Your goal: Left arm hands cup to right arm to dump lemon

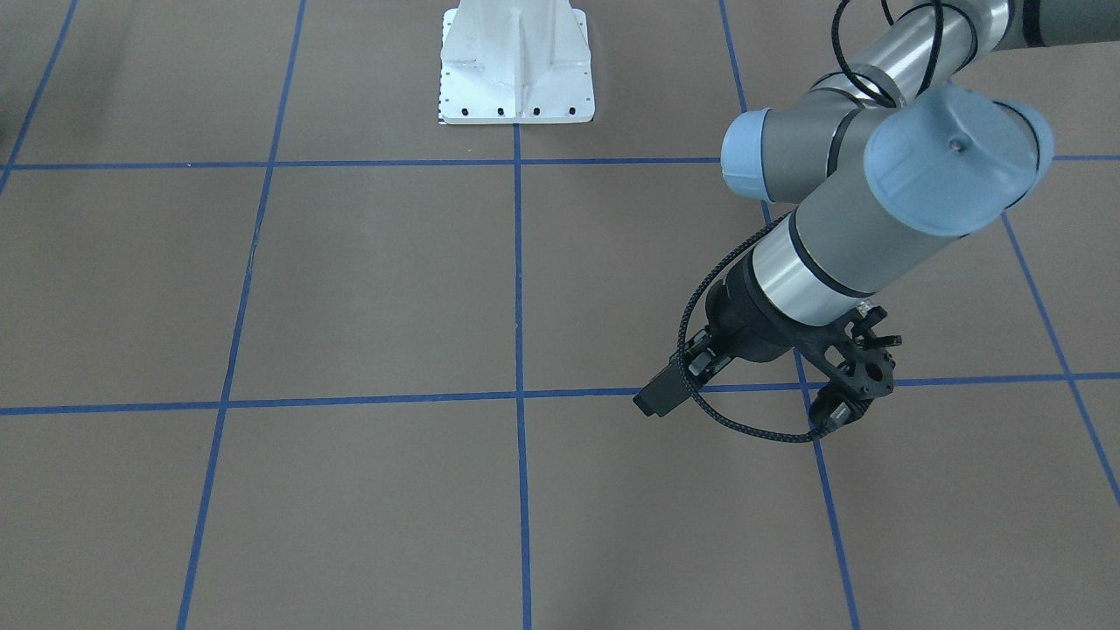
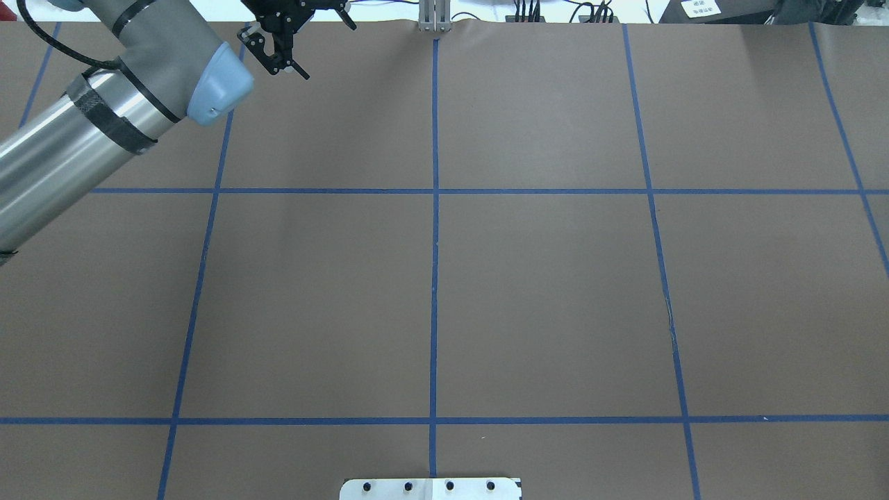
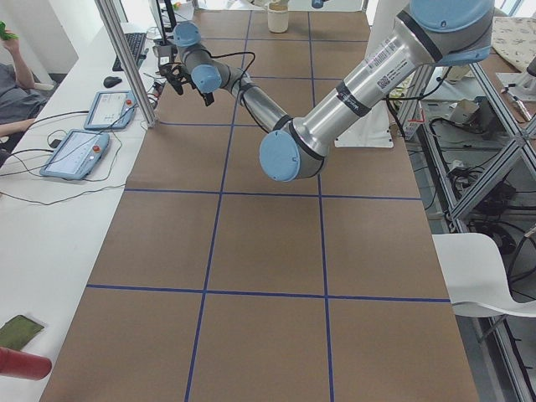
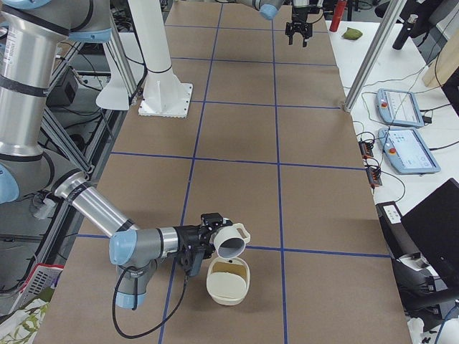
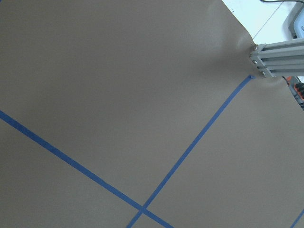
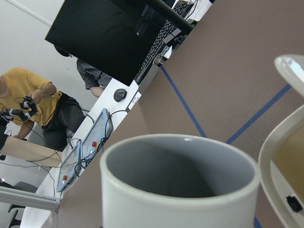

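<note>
in the exterior right view the right gripper is well above the near end of the counter, with the cup at its tip; the cup is off the counter and tipped onto its side, grey mouth turned forward and down, squarish handle on top; how the right fingers sit on it cannot be told, since the only other view of that end, the right wrist view, is filled by the cup's rim and hollow; just below the mouth stands a cream bowl, and whether rim and cup touch is unclear; the lemon cannot be picked out in any view, and the part of the cup's inside that shows is bare grey; further right and far up the counter the left gripper hangs with its fingers seemingly spread and nothing between them; judged from its look, the cup is a glazed mug: stiff, fairly heavy for its size, smooth enough to slip and likely to chip if dropped; the wall near the base or the handle looks the soundest hold, and tipped like this its weight hangs out beyond the fingers, so the hold needs to be firm; the lemon should be light and would probably slide out readily.
</note>
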`<state>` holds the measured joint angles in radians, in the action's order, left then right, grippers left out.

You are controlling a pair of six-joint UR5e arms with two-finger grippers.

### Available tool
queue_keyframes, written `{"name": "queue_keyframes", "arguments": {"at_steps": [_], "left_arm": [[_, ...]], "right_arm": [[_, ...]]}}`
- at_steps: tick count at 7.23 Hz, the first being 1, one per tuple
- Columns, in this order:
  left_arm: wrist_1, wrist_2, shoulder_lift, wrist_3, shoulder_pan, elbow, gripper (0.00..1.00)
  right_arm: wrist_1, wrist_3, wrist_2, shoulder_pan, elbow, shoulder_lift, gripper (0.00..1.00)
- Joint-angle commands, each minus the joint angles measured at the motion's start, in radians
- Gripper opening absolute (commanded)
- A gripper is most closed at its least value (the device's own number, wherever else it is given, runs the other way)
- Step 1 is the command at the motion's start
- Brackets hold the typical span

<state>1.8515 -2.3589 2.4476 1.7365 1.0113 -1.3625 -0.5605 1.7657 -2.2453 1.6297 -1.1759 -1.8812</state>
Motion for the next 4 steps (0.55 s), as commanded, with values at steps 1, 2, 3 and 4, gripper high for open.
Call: {"name": "queue_keyframes", "arguments": {"at_steps": [1,2,3,4], "left_arm": [[0.000,0.013,-0.001,0.000,-0.002,-0.001,1.00],[0.000,0.015,-0.001,0.000,-0.003,-0.001,1.00],[0.000,0.015,0.001,-0.002,-0.002,0.000,1.00],[0.000,0.015,0.001,-0.002,-0.002,0.000,1.00]], "right_arm": [[-0.027,0.171,0.009,0.004,-0.002,0.017,0.03],[-0.027,0.251,0.009,0.004,-0.001,0.034,0.03],[-0.035,0.330,0.009,0.004,-0.001,0.040,0.03],[-0.050,0.386,0.009,0.004,0.001,0.040,0.03]]}}
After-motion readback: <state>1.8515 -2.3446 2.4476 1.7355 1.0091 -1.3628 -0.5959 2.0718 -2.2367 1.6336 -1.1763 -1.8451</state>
